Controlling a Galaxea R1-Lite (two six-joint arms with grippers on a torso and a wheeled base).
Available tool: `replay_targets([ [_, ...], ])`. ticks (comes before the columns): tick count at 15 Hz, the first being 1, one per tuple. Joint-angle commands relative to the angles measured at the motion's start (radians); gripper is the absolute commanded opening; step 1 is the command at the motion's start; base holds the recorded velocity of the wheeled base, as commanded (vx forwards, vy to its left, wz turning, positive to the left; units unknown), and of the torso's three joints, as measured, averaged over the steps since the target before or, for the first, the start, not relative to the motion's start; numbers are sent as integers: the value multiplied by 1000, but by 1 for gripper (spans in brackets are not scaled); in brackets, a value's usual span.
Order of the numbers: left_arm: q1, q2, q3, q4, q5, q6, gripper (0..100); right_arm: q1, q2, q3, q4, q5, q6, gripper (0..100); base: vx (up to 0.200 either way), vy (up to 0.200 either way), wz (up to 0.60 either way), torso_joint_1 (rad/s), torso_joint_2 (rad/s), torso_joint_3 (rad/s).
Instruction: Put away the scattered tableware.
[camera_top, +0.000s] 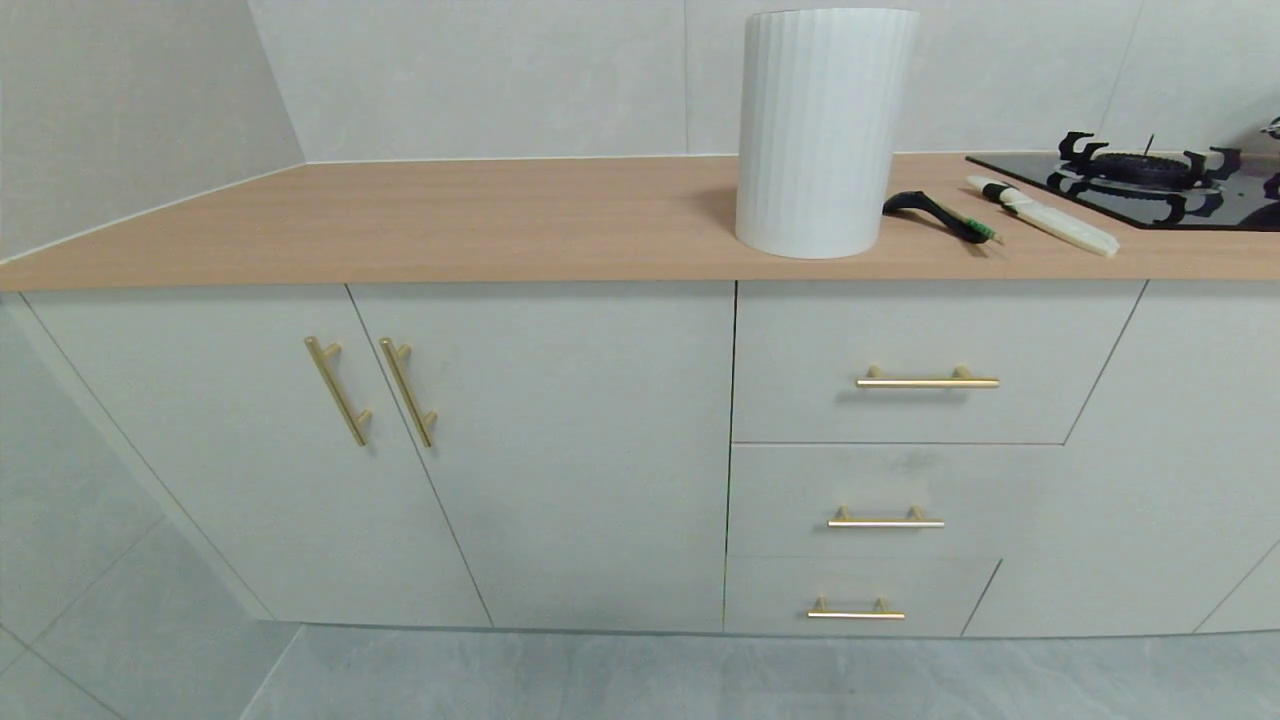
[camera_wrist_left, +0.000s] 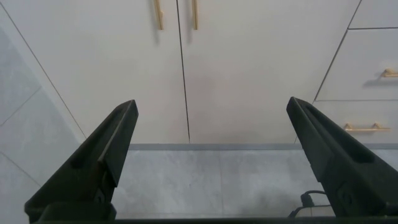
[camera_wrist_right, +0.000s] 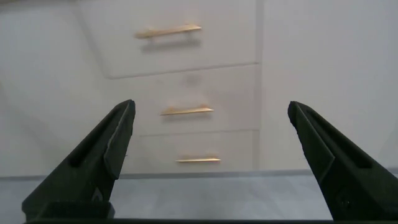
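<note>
On the wooden countertop (camera_top: 450, 220) stands a tall white ribbed holder (camera_top: 822, 130). Just right of it lie a black-handled utensil with a green tip (camera_top: 940, 215) and a white knife-like utensil (camera_top: 1045, 215). My left gripper (camera_wrist_left: 211, 112) hangs low in front of the double cabinet doors (camera_wrist_left: 180, 68), open and holding nothing. My right gripper (camera_wrist_right: 211, 112) is open too, facing the stack of three drawers (camera_wrist_right: 180, 81), nothing between its fingers.
A black gas hob (camera_top: 1150, 185) sits at the countertop's far right. Below are two cabinet doors with gold handles (camera_top: 370, 390) and three drawers with gold handles (camera_top: 927, 380). Grey tiled floor (camera_top: 640, 680) runs in front; a wall closes the left side.
</note>
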Motion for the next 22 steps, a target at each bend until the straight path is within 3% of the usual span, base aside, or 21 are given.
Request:
replay_targets([
  [1,0,0,0,0,0,0,100,87,175,-46,31,48,-9,100,0,0,0,0,0,0],
  [3,0,0,0,-2,0,0,100,148,327,-56,23,45,-31,100,0,0,0,0,0,0],
  [10,0,0,0,0,0,0,100,156,1060,-263,-32,50,-58,100,0,0,0,0,0,0],
  [17,0,0,0,0,0,0,100,163,1739,-306,-640,16,-66,100,0,0,0,0,0,0],
  [20,0,0,0,0,0,0,100,177,1959,-418,-727,-88,-66,100,0,0,0,0,0,0],
  [22,0,0,0,0,0,0,100,182,2059,-471,-796,-98,-71,100,0,0,0,0,0,0],
])
